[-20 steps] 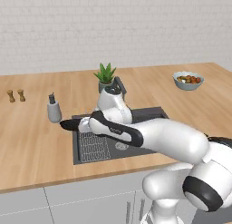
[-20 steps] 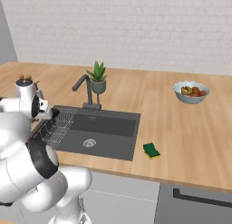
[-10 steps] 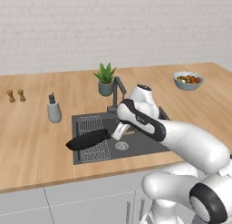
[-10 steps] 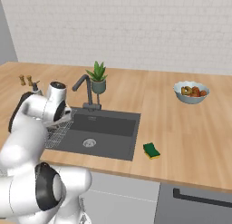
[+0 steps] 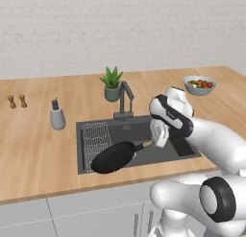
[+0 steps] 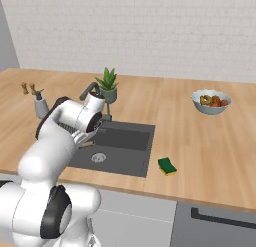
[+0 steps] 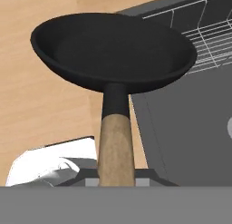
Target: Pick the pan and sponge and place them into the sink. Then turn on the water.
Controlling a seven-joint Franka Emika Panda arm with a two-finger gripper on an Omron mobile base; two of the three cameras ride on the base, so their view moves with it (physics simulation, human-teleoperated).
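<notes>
Pinching the pan's wooden handle, your gripper (image 5: 153,143) is carrying the pan (image 5: 113,157) in the air over the front left part of the sink (image 5: 183,148), with the black bowl hanging above the front rim and the wire rack (image 5: 96,136). You are holding it near the end of the handle (image 7: 116,148), so expect the weight of the stiff, round bowl to be pulling down and twisting in the grip; a hold closer to the bowl would be handling more steadily, and the smooth wood could be slipping if you swing fast. Further off, the sponge (image 6: 167,166) is lying on the counter just beside the sink's other side, light and soft, easy to squeeze across its short sides. Beyond the basin the faucet (image 5: 125,100) is standing dry.
</notes>
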